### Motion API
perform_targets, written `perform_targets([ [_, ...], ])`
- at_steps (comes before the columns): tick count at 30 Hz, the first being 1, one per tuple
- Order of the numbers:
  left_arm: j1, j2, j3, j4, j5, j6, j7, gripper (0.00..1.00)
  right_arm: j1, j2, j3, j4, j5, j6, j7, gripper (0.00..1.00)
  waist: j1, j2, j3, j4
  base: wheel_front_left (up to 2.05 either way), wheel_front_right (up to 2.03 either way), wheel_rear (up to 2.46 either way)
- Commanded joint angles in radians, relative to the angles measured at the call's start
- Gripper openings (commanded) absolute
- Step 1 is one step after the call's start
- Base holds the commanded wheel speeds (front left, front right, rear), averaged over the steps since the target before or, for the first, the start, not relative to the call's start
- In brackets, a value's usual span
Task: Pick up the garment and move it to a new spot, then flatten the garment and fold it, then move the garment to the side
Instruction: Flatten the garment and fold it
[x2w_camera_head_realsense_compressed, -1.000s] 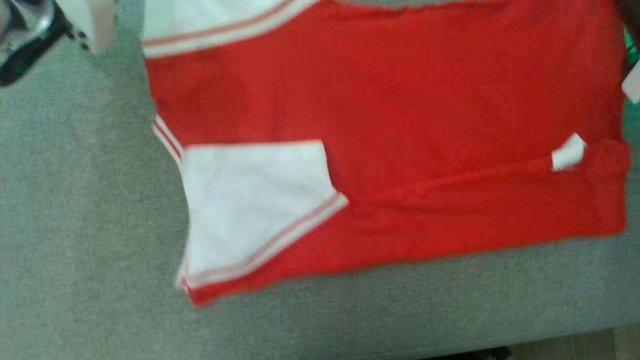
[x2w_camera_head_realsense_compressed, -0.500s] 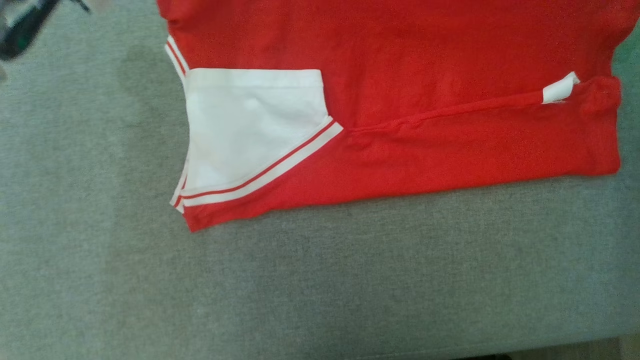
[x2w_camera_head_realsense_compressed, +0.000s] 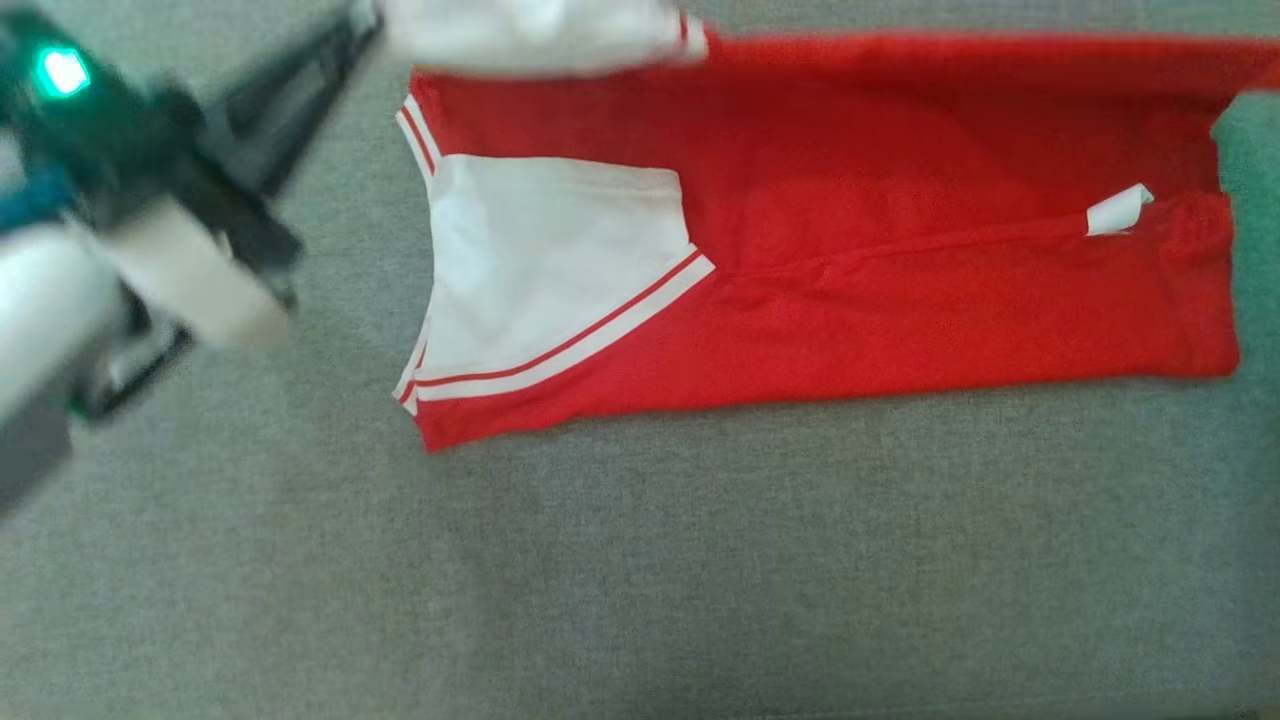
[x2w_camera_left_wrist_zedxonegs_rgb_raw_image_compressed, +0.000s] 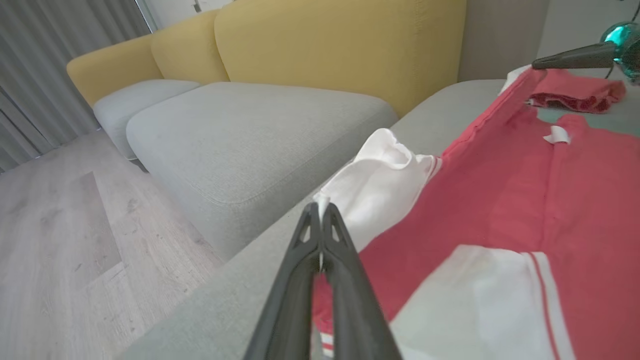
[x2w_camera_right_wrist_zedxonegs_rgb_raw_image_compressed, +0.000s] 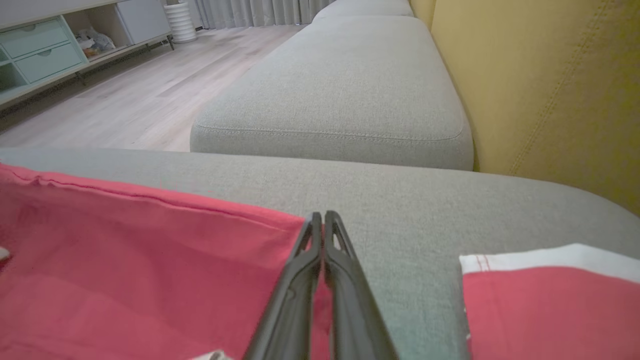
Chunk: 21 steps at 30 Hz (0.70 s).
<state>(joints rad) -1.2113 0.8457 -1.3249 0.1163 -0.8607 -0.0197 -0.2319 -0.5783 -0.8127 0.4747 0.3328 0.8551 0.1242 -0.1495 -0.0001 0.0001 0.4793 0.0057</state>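
The left gripper (x2w_camera_left_wrist_zedxonegs_rgb_raw_image_compressed: 321, 212) has its two dark fingers pressed together on a pinch of white cloth from the garment (x2w_camera_left_wrist_zedxonegs_rgb_raw_image_compressed: 500, 200). The garment's white sleeve bunches just past the fingertips, and its red body spreads to their right over a grey cushion (x2w_camera_left_wrist_zedxonegs_rgb_raw_image_compressed: 215, 310). Far ahead and to the right, the right gripper (x2w_camera_left_wrist_zedxonegs_rgb_raw_image_compressed: 536, 64) meets a lifted red edge. Straight ahead sits another grey seat cushion (x2w_camera_left_wrist_zedxonegs_rgb_raw_image_compressed: 250, 130) backed by yellow upholstery (x2w_camera_left_wrist_zedxonegs_rgb_raw_image_compressed: 340, 45), with a wooden floor (x2w_camera_left_wrist_zedxonegs_rgb_raw_image_compressed: 60, 225) off to the left.

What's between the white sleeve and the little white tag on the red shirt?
Head view: just fabric of the red shirt, creased by a ridge running from the white sleeve to the white tag.
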Motion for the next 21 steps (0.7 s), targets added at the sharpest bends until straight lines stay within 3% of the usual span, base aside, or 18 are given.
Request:
perform_targets([
  [1,-0.005,0.056,0.047,-0.025,0.007,0.014,-0.011,0.0,0.041,-0.045,-0.01,-0.024,0.006,0.007,-0.011,0.0,0.0001,-0.0001,-0.007,0.004,0.0,0.0,0.0],
  [7,0.149,0.129,0.046,-0.184,0.034,0.118,-0.016,0.0,0.158,-0.031,-0.068,-0.062,-0.011,0.007,-0.015,0.0,0.0001,-0.0001,-0.022,0.012,0.0,0.0,0.0],
  [13,0.253,0.157,0.045,-0.295,0.039,0.201,-0.022,0.0,0.279,-0.026,-0.139,-0.113,-0.032,0.007,-0.006,0.0,0.0001,-0.0001,-0.025,0.03,0.0,0.0,0.0],
  [21,0.36,0.109,0.045,-0.3,0.063,0.231,-0.026,0.0,0.421,0.018,-0.246,-0.199,-0.096,0.007,0.044,0.0,0.0001,-0.0001,-0.008,0.04,0.0,0.0,0.0],
])
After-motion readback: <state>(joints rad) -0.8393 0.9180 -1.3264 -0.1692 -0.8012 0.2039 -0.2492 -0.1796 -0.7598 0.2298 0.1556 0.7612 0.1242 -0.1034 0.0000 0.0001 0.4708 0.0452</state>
